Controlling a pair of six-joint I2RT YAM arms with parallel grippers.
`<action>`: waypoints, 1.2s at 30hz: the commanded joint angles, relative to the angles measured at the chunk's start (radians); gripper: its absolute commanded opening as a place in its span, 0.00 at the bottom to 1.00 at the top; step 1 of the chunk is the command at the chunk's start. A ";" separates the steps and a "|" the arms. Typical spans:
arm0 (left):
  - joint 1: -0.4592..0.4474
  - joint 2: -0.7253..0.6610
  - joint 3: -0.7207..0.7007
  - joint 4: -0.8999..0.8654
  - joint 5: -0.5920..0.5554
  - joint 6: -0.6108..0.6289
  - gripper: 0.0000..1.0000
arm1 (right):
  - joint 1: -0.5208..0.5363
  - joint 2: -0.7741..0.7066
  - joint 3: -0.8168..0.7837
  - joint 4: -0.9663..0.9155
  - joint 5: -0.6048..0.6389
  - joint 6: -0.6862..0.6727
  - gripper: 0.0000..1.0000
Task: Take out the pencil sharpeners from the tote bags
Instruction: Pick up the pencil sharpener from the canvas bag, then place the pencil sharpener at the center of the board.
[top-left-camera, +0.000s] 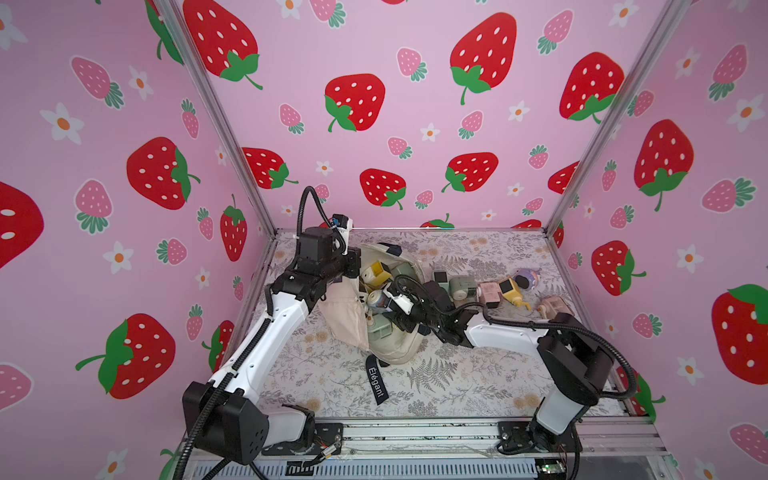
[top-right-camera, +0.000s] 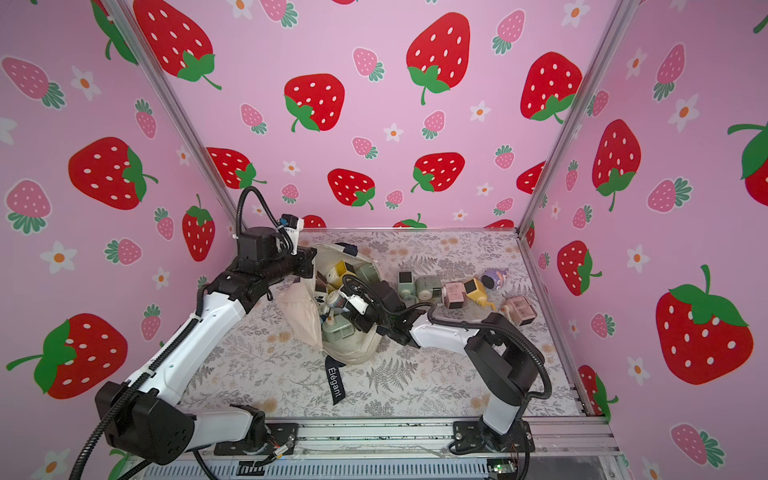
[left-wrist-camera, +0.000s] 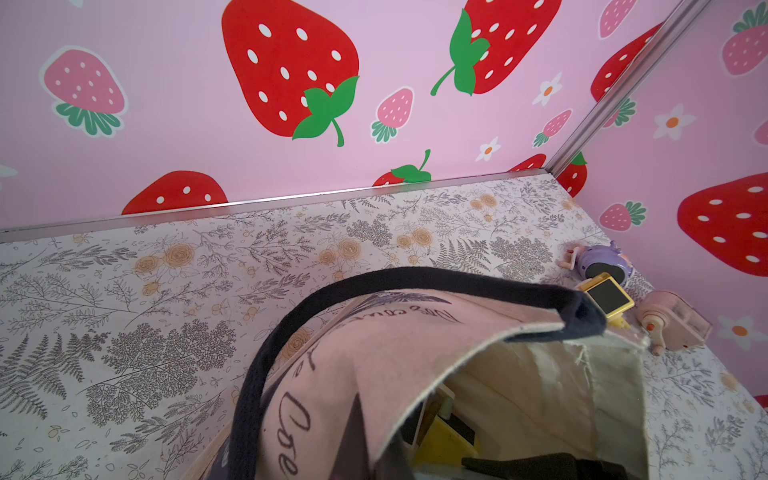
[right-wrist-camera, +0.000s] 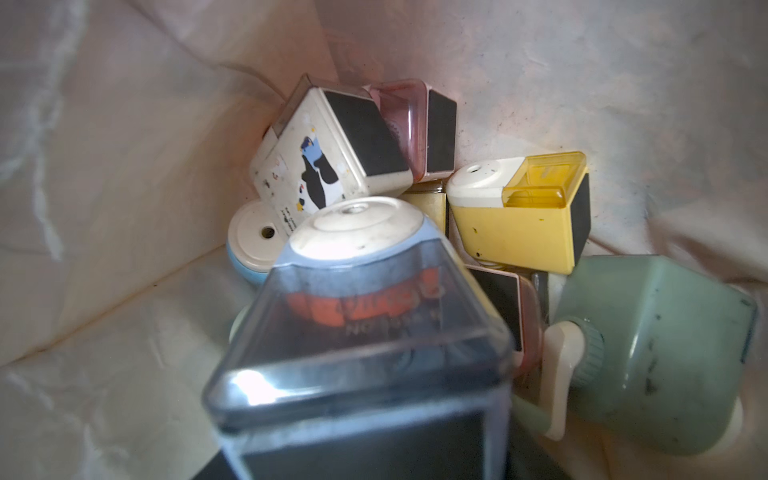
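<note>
Blue pencil sharpener (right-wrist-camera: 357, 316) with clear cover fills my right wrist view, above pile inside tote bag (top-left-camera: 395, 353): yellow sharpener (right-wrist-camera: 519, 224), penguin-print sharpener (right-wrist-camera: 328, 153), sage green sharpener (right-wrist-camera: 652, 353). Right gripper (top-left-camera: 384, 305) reaches into bag mouth at blue one; its fingers clamped on it. Left gripper (top-left-camera: 358, 261) at far rim, fingers together on lifted canvas. Row of other sharpeners (top-left-camera: 490, 293) lies on desk (top-left-camera: 457, 374), right of bag.

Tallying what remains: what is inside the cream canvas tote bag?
Visible in the cream canvas tote bag: blue clear-drawer sharpener, cream penguin-print sharpener, pink sharpener, yellow sharpener, sage green sharpener. Whatever lies beneath is covered.
</note>
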 joint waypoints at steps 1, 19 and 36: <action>-0.002 0.011 0.059 0.040 0.031 0.006 0.00 | 0.008 -0.070 -0.009 0.033 -0.027 0.036 0.59; -0.003 0.009 0.057 0.039 0.027 0.008 0.00 | 0.007 -0.464 -0.253 0.020 -0.071 0.046 0.58; -0.003 0.015 0.062 0.035 0.029 0.005 0.00 | 0.007 -1.054 -0.546 -0.123 0.203 0.074 0.56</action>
